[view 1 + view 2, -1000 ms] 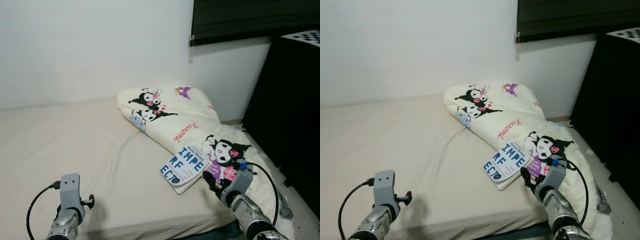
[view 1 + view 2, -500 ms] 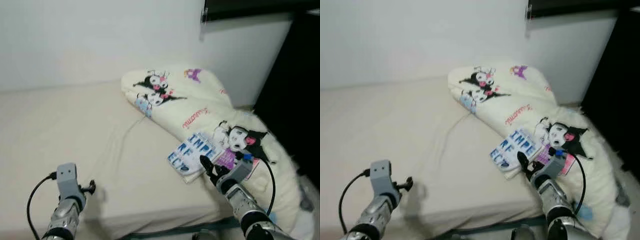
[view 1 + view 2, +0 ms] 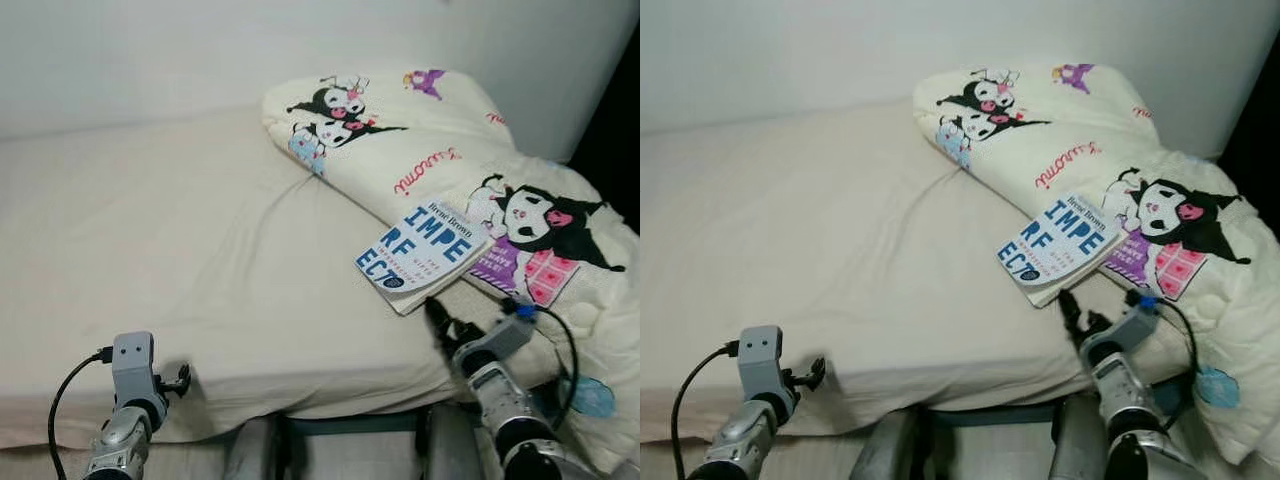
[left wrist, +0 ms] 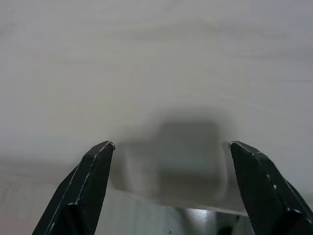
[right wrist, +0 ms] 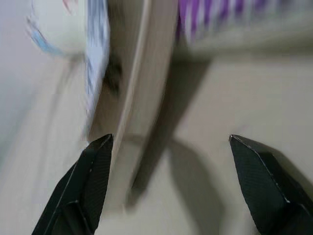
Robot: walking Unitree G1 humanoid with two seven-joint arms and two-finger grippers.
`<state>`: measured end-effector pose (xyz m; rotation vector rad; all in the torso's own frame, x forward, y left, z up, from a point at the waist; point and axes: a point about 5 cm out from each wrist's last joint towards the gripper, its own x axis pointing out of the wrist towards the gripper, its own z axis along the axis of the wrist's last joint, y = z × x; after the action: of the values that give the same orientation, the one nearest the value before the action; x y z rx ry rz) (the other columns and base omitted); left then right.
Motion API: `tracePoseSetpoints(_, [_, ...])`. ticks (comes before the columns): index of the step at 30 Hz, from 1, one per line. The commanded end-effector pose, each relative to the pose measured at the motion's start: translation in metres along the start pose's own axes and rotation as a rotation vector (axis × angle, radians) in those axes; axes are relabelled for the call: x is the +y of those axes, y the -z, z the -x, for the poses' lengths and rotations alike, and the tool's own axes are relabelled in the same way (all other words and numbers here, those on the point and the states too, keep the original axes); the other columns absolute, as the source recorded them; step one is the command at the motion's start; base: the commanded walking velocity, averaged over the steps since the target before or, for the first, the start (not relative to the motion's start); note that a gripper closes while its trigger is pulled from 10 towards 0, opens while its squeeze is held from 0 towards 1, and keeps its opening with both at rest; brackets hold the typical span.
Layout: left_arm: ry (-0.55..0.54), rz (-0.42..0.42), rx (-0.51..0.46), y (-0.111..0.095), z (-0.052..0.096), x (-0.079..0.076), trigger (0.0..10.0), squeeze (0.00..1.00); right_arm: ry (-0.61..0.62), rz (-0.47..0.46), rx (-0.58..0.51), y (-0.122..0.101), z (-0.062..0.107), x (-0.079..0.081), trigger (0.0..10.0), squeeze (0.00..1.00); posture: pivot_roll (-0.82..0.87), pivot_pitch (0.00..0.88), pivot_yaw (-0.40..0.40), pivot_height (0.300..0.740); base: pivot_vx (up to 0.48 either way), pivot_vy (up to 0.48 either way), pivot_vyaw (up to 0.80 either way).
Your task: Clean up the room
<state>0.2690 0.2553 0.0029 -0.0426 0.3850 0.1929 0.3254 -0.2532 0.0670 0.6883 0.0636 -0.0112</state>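
Low at the near left corner of the bed [image 3: 150, 230], the left gripper [image 4: 171, 152] hangs by the mattress edge, its fingers [image 4: 93, 181] spread wide with nothing between them, facing the beige sheet where a soft shadow falls. Across the middle the sheet lies bare and lightly creased, running back to a pale wall [image 3: 200, 50]. Further right, a cream quilt [image 3: 430, 150] printed with black-and-pink cartoon figures lies bunched from the far side of the bed down over its right edge. Resting on the quilt's near fold, partly over the sheet, is a book [image 3: 420, 255] with a white cover and large blue letters, tilted at an angle. Just before the book's near corner, close but apart from it, the right gripper [image 3: 1070, 305] points toward it; its fingers [image 5: 93, 181] stand wide apart and hold nothing, with the book's edge seen blurred ahead of them in the right wrist view. A black cable [image 3: 560, 340] loops from the right wrist.
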Motion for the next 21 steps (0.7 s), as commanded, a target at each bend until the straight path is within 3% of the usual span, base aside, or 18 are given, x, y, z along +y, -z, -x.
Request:
tracePoseSetpoints(1, [-0.016, -0.034, 0.0, 0.001, 0.004, 0.012, 10.0, 0.0, -0.037, -0.027, -0.011, 0.001, -0.001, 0.004, 10.0, 0.0, 0.08, 0.246, 0.159, 0.58, 0.0, 0.0, 0.0])
tracePoseSetpoints(4, [0.001, -0.041, 0.001, 0.003, 0.005, 0.009, 10.0, 0.0, -0.112, -0.017, -0.027, -0.005, -0.007, 0.017, 10.0, 0.0, 0.08, 0.247, 0.161, 0.58, 0.0, 0.0, 0.0])
tracePoseSetpoints(17, [0.052, -0.071, -0.015, 0.006, 0.007, -0.001, 10.0, 0.0, -0.082, -0.017, -0.017, -0.012, -0.02, 0.027, 10.0, 0.0, 0.09, 0.252, 0.163, 0.58, 0.0, 0.0, 0.0])
tracePoseSetpoints(18, [0.055, -0.073, -0.018, 0.005, 0.007, -0.002, 10.0, 0.0, -0.088, -0.016, -0.02, -0.014, -0.022, 0.03, 5.1, 0.0, 0.09, 0.253, 0.162, 0.58, 0.0, 0.0, 0.0])
tracePoseSetpoints(20, [0.055, -0.073, -0.018, 0.005, 0.007, -0.002, 10.0, 0.0, -0.088, -0.016, -0.02, -0.014, -0.022, 0.03, 5.1, 0.0, 0.09, 0.253, 0.162, 0.58, 0.0, 0.0, 0.0])
tracePoseSetpoints(21, [0.055, -0.073, -0.022, 0.004, 0.006, -0.002, 10.0, 0.0, -0.09, -0.022, -0.039, -0.019, -0.023, 0.031, 0.0, 0.0, 0.1, 0.252, 0.159, 0.58, 0.0, 0.0, 0.0])
